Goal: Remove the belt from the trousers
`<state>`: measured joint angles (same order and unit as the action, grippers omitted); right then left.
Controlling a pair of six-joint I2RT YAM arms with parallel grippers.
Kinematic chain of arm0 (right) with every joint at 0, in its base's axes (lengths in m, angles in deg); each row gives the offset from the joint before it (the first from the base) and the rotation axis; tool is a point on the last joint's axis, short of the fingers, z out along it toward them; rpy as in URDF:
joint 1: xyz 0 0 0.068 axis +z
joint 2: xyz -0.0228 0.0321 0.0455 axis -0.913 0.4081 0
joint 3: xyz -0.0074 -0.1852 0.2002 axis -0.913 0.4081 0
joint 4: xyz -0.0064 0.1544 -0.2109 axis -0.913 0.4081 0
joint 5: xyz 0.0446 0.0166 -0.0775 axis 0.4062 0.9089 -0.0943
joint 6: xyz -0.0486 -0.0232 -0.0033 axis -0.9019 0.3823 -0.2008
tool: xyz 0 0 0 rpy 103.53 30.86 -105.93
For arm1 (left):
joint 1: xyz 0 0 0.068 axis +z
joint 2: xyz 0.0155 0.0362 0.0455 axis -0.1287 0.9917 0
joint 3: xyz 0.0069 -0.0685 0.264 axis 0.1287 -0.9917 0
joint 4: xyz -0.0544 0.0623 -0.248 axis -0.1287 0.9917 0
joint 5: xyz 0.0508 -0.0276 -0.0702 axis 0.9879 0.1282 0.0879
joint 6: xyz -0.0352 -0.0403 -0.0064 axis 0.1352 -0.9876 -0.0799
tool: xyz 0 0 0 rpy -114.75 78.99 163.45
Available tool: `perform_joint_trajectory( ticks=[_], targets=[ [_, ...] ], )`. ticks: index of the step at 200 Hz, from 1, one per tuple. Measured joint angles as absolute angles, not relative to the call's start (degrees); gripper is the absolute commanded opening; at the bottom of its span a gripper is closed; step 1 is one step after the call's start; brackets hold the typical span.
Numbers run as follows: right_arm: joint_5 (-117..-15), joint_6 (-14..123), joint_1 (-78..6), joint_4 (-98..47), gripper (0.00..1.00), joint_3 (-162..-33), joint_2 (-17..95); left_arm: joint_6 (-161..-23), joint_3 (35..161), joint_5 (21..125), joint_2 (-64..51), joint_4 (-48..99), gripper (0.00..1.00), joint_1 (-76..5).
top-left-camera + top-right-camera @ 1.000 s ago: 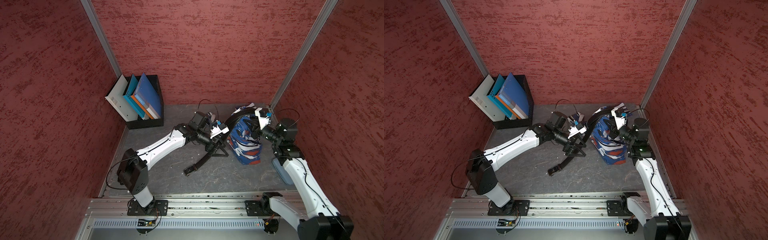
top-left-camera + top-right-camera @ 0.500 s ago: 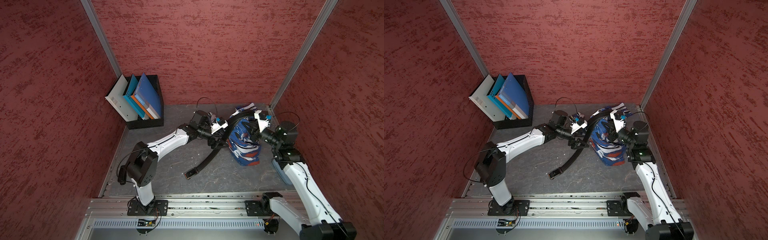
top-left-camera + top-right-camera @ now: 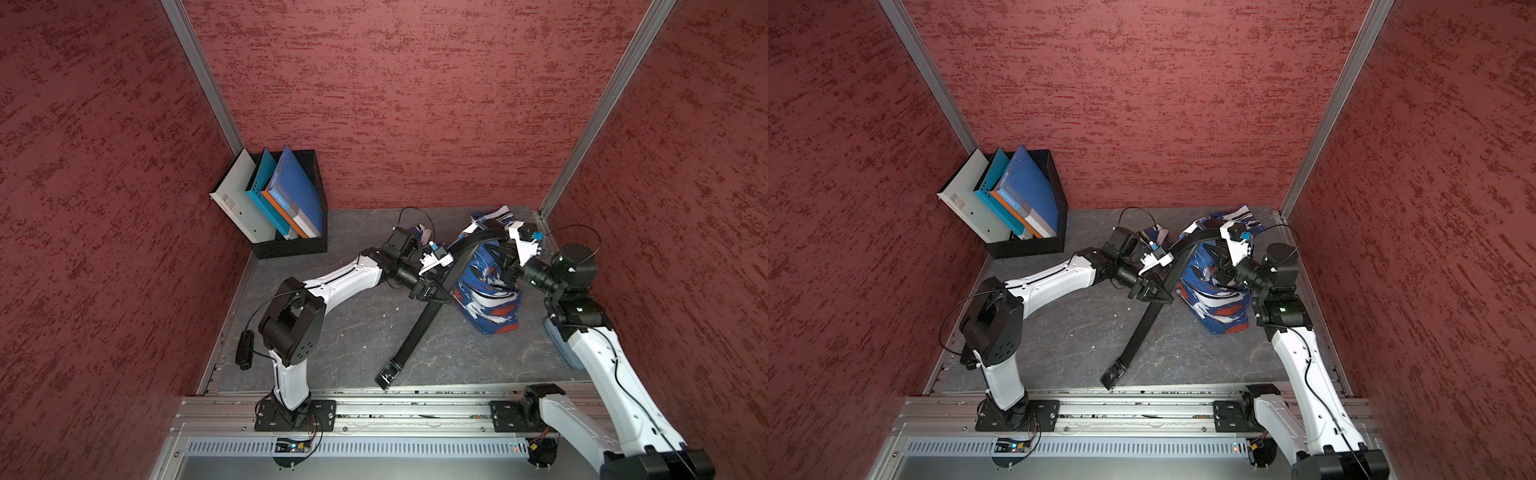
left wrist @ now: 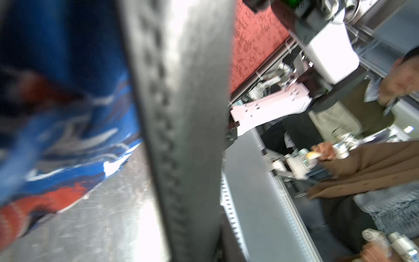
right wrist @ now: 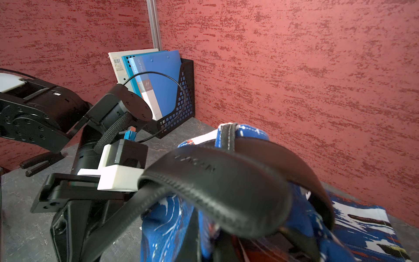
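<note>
Position of the belt (image 3: 419, 328): black strap, partly drawn out. Its buckle end (image 3: 386, 376) lies flat on the desk (image 3: 332, 332), just short of the front rail (image 3: 374, 419). From there the strap climbs at a slant, arches over the bunched trousers (image 3: 490, 307) and drops behind them. In the right wrist view the arch (image 5: 215, 186) passes under a stitched trouser loop (image 5: 229, 136), so it is threaded there.

The left jaws are closed on the strap partway up the slant. The left wrist view is blurred: the strap (image 4: 181, 113) fills its middle, with blue, white and red cloth (image 4: 56, 136) beside it.

The right jaws are closed in the raised cloth under the arch and hold the trousers up in a heap. The grip point itself is hidden by belt and cloth.

The left arm (image 3: 345, 278) reaches across mid-desk. The right arm (image 3: 602, 361) comes in along the right wall. Belt and trousers sit between the two wrists.

Surroundings: a black mesh file holder (image 3: 291, 245) with white, teal and blue folders (image 3: 291, 195) stands in the far left corner, well apart from the work. Red textured walls (image 3: 415, 104) close three sides.
</note>
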<state>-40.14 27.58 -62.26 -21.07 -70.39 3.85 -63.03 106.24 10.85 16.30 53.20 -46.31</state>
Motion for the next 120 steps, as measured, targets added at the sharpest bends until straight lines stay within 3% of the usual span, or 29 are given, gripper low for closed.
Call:
perform_joint_trajectory(
  ticks=[27, 55, 88, 120],
  targets=[
    [-42.9, 25.0, -62.1, -20.0, 0.0, -70.4, 3.9, -64.6, 108.3, 8.9, 16.2, 52.0, 0.0, -45.7],
    [-55.4, 24.2, -62.1, -17.9, 0.0, -70.7, 4.2, -55.1, 107.7, 9.5, 13.4, 61.5, 0.0, -38.8],
    [-61.0, 34.6, -70.4, -14.7, 0.0, -76.4, 7.3, -39.9, 101.9, 15.6, 5.0, 74.7, 0.0, -19.9],
    [-66.3, 42.9, -73.6, -12.0, 0.0, -85.2, 11.4, -41.9, 86.8, 18.0, -7.7, 68.8, 0.0, 1.7]
  ],
)
